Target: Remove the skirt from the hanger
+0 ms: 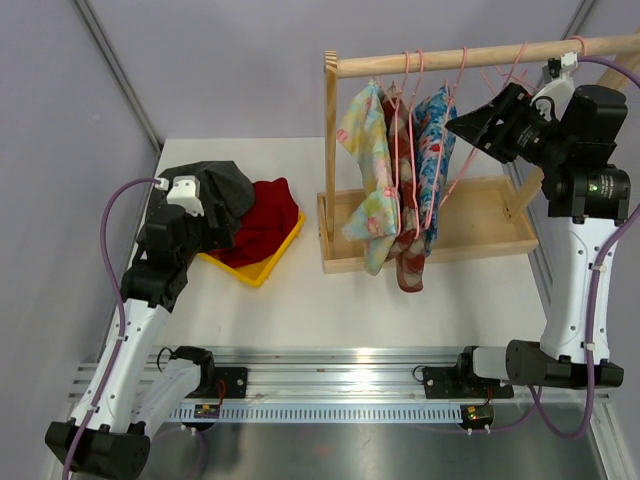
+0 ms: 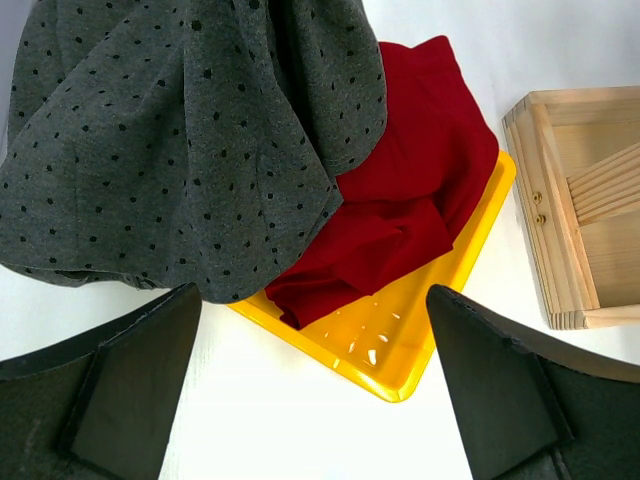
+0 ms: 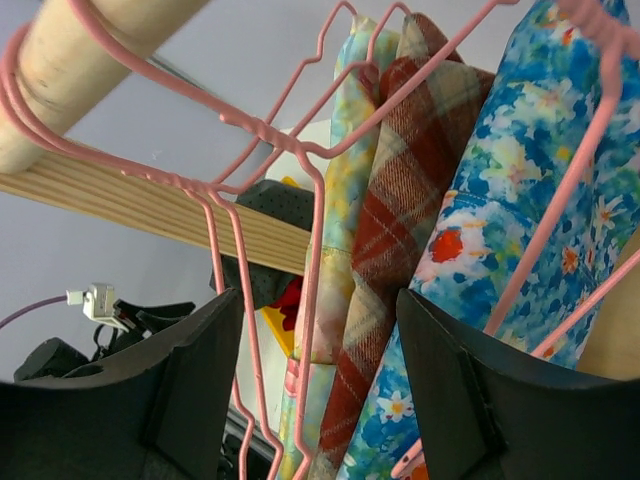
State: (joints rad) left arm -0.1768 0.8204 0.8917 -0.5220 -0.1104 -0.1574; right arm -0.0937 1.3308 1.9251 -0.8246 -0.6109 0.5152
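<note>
Three skirts hang on pink wire hangers (image 1: 455, 80) from the wooden rail (image 1: 480, 55): a pale floral one (image 1: 368, 170), a red plaid one (image 1: 405, 250) and a blue floral one (image 1: 435, 150). My right gripper (image 1: 468, 132) is up by the rail, just right of the blue skirt, and stands open. In the right wrist view its jaws (image 3: 320, 300) frame hanger wires (image 3: 260, 125), the plaid skirt (image 3: 400, 200) and the blue skirt (image 3: 520, 180); contact cannot be told. My left gripper (image 2: 312, 300) hovers open over the yellow tray, holding nothing.
A yellow tray (image 1: 262, 272) at the left holds a grey dotted garment (image 1: 220, 185) and a red garment (image 1: 265, 225). The rack's wooden base (image 1: 470, 245) and upright post (image 1: 330, 130) stand in the middle. Several empty pink hangers crowd the rail near my right wrist.
</note>
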